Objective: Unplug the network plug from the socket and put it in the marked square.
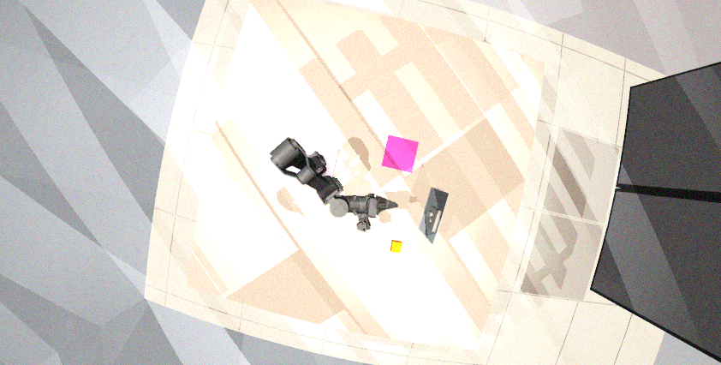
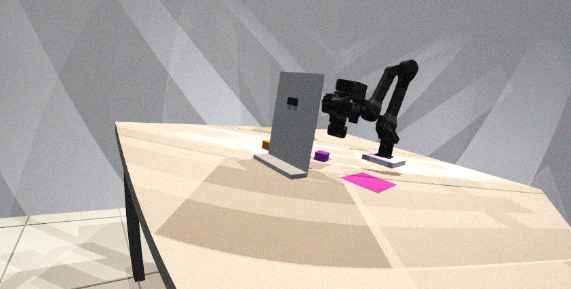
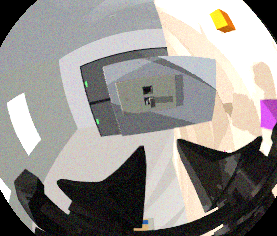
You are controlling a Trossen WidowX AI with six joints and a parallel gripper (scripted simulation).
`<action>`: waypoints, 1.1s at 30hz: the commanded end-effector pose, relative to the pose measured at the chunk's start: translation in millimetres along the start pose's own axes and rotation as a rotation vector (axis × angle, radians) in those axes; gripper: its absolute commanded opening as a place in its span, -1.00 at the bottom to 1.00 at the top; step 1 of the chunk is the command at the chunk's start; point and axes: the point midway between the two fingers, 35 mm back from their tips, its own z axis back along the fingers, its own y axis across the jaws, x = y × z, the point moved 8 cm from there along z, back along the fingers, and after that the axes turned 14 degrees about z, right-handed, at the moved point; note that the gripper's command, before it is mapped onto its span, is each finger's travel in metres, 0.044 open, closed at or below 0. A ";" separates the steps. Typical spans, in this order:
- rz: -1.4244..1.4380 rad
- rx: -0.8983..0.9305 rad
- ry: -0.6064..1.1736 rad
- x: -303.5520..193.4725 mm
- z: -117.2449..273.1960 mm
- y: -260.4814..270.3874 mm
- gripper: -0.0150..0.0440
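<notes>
The upright grey panel (image 1: 440, 198) (image 2: 297, 127) (image 3: 198, 102) stands on the table; the exterior camera sees its back. The small plug (image 3: 149, 102) sits at the panel's face, beside a dark square opening. Its tab is too small to make out. My gripper (image 1: 396, 205) (image 3: 160, 146) is partly open and empty, with a gap between the fingertips. It is raised in front of the panel's face, apart from it and pointing towards it. The marked magenta square (image 1: 400, 153) (image 2: 368, 182) lies flat on the table with nothing on it.
An orange block (image 1: 396, 246) (image 2: 266, 145) (image 3: 221, 20) lies on the table near the panel. A purple block (image 2: 321, 156) (image 3: 270, 114) lies low near the panel, hidden under my arm in the top view. Dark cabinets (image 1: 670, 135) stand beyond the table.
</notes>
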 end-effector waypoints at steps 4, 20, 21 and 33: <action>-0.025 -0.005 0.005 2.3 -7.7 -3.1 0.04; -0.023 0.000 0.004 13.5 -57.0 -6.7 0.04; -0.023 0.000 0.004 13.9 -58.2 -6.8 0.04; -0.023 0.002 0.003 19.9 -76.6 -7.2 0.04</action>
